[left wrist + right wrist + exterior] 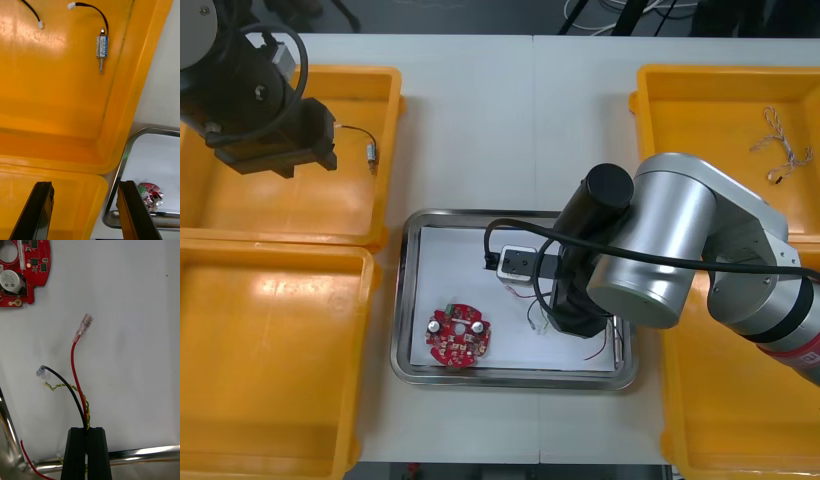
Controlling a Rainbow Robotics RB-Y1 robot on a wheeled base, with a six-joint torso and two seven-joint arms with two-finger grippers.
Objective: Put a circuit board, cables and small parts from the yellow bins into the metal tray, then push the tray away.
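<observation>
1. The right gripper (87,430) sits low inside the metal tray (450,270), fingers clenched on a cable bundle (77,382) of red, black and twisted yellow wires. The loose ends lie on the tray's white floor, so the drop looks basically done. The risk is that the gripper lifts before the fingers fully let go. A wire would probably snag between them and ride back out.
2. That grip is right beside the tray's rim, and a red strand runs close by it. If the bundle springs on release, part of it could flop over the edge. It could then catch when the tray gets pushed.
3. The circuit board (458,335) lies in the tray, apart from the wire tips. A sloppy sideways exit could sweep the wires into it and shove it around.
4. The left gripper (84,184) hovers over the far left yellow bin (280,210), fingers spread wide and holding nothing. The small metal part (102,47) on its black lead lies near the bin wall on the tray side. Tucked in like that, a finger could hit the slope and knock the part away.
</observation>
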